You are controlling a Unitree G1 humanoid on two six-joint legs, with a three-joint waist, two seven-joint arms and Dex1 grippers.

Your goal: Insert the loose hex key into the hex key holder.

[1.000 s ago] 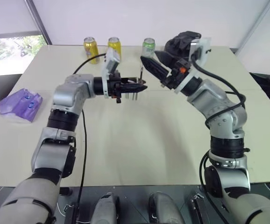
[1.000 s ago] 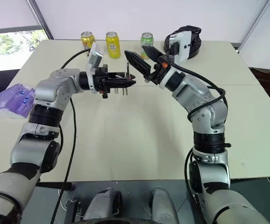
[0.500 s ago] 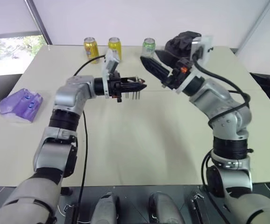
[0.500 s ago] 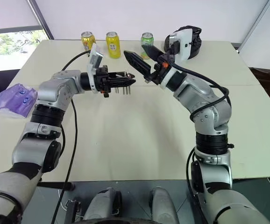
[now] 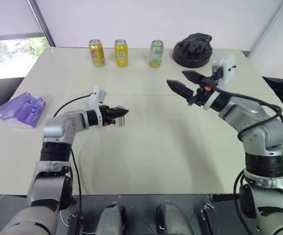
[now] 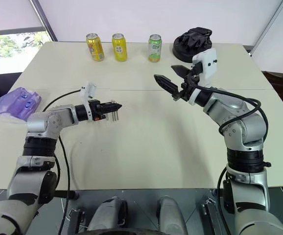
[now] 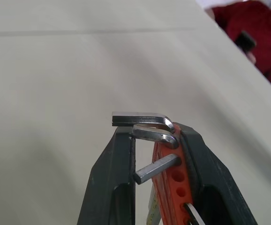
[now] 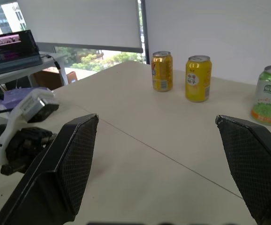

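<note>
While the left tool (image 7: 155,140) clamps the hex key holder (image 7: 172,176) at frame centre-left, right tool (image 5: 184,83) gaping wide, empty, above the tabletop (image 5: 156,142).

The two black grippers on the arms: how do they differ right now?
The left gripper is shut on the small orange-red plastic hex key holder; the right gripper stands wide open and empty. The left gripper hangs low near the cream table; the right gripper is higher. Both have two black fingers.

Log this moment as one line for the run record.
left gripper: shut on hex key holder | right gripper: open, nothing held | loose hex key: cannot tell apart from keys in holder
</note>
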